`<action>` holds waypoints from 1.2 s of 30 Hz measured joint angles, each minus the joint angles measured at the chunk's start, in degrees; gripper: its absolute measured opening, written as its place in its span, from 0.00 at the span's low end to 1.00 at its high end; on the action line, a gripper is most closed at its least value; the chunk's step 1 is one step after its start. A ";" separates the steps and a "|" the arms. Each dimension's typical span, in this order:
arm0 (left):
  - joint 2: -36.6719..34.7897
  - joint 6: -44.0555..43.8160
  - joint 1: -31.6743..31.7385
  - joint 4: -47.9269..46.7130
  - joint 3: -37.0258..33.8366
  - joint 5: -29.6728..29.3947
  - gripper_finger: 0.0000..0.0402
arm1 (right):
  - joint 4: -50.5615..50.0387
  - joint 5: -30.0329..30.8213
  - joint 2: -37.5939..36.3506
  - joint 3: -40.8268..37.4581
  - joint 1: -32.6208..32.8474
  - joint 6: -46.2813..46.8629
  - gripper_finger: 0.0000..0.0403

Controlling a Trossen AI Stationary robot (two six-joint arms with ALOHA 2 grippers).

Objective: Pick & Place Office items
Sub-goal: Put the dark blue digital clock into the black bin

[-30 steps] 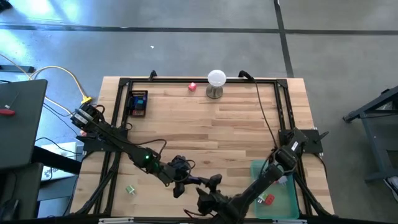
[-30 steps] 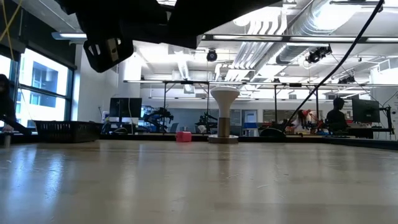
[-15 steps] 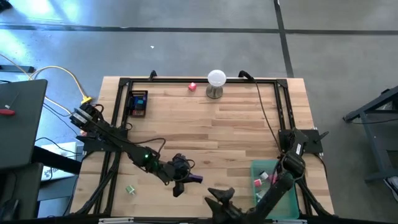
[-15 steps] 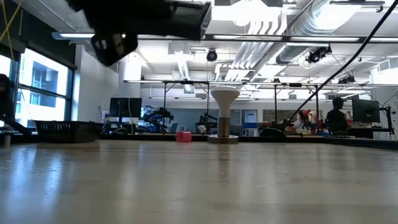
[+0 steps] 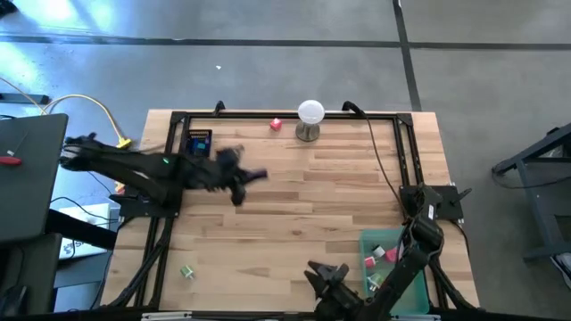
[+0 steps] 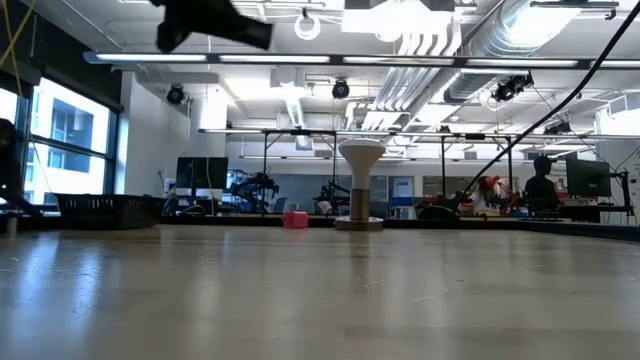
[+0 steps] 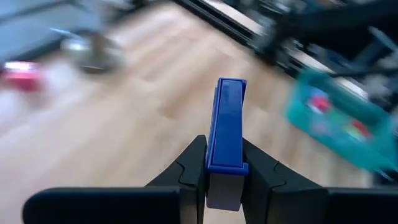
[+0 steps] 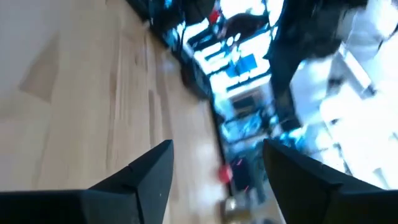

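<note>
Jaws of left gripper [image 7: 224,180] clamped on a blue clip [image 7: 227,124], long axis running straight out between the fingers, carried high over the far-left of the table [image 5: 294,192]; teal bin [image 5: 419,285] at the near-right corner, well apart, much nearer the right gripper [image 5: 328,276], jaws apart and empty. Left arm smeared with motion; bin contents partly hidden; green piece [image 5: 186,272] near-left, red piece [image 5: 276,124] far edge.

- A flat blue office item [image 7: 227,127] stands on edge, clamped between dark gripper fingers.
- A small red piece [image 5: 276,124] sits by the table's far edge.
- A green piece [image 5: 186,272] lies near the left front edge.
- Red, pink and green pieces [image 5: 383,257] lie in a teal tray.
</note>
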 joint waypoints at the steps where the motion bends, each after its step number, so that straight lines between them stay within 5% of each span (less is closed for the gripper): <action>1: -1.95 -0.08 1.73 -2.36 0.00 -0.85 0.14 | -2.31 -1.14 -0.27 0.00 -0.38 2.84 0.57; 5: -7.01 -0.69 8.80 -13.70 0.00 -4.67 0.14 | -7.31 -8.33 -0.88 -0.35 -3.19 15.16 0.55; 12: -6.46 -8.15 22.78 -32.31 -0.11 -6.77 0.14 | -7.50 -16.64 -1.50 -3.19 -7.92 15.13 0.49; 19: -4.33 -10.83 35.40 -45.52 -0.34 -4.40 0.14 | -6.88 -17.65 -6.45 -13.88 -9.05 20.77 0.44; 26: -4.11 -9.07 43.40 -41.01 -6.79 -7.27 0.14 | 3.24 -16.40 -12.12 -23.56 -9.97 20.19 0.41; 36: -4.06 -7.27 44.33 -25.79 -17.70 -6.79 0.14 | 7.15 -16.34 -12.52 -25.49 -12.14 18.08 0.40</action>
